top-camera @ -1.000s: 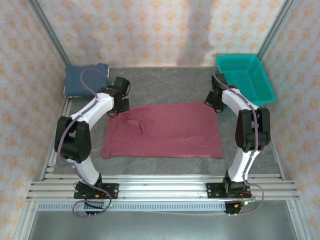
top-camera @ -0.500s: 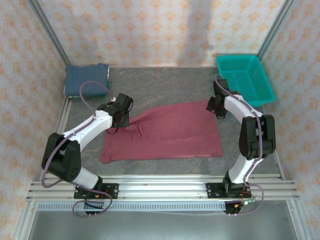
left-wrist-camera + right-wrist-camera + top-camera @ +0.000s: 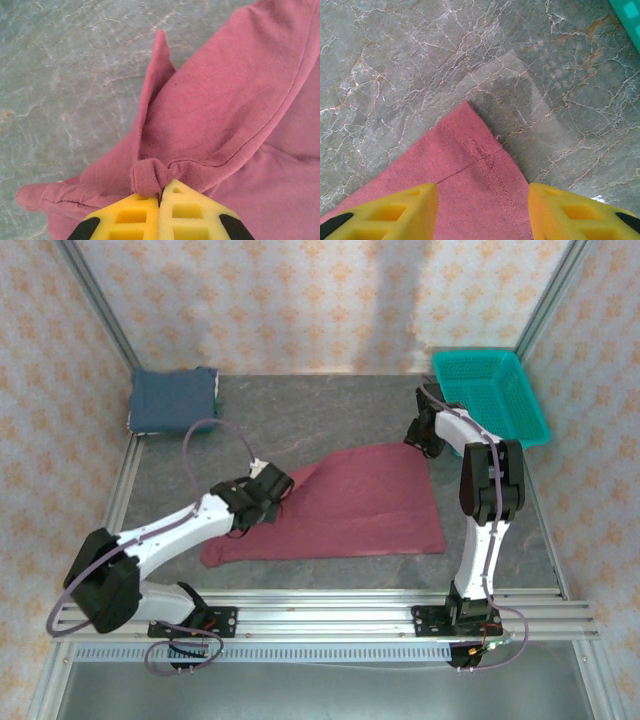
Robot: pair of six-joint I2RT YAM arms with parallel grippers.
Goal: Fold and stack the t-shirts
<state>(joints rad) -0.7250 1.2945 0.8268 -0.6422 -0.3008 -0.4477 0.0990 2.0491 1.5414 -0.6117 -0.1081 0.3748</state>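
The maroon t-shirt [image 3: 350, 505] lies spread in the middle of the table. My left gripper [image 3: 268, 487] is shut on a bunched fold of its far-left edge [image 3: 150, 177], lifted and drawn in over the cloth; the yellow fingertips [image 3: 175, 192] press together. My right gripper [image 3: 420, 435] hovers open over the shirt's far-right corner [image 3: 475, 145], one finger [image 3: 420, 200] on each side and nothing in the grip. That corner lies flat on the table. The dark blue t-shirt [image 3: 172, 400] sits folded at the back left.
A teal mesh basket [image 3: 490, 395] stands at the back right, just beyond the right arm. Grey marbled tabletop [image 3: 330, 410] shows behind the maroon shirt. Aluminium rails [image 3: 320, 615] run along the near edge.
The left gripper has dragged the shirt's far-left corner toward the near middle, skewing the far edge. The right gripper has opened, let go of the far-right corner and backed off a little.
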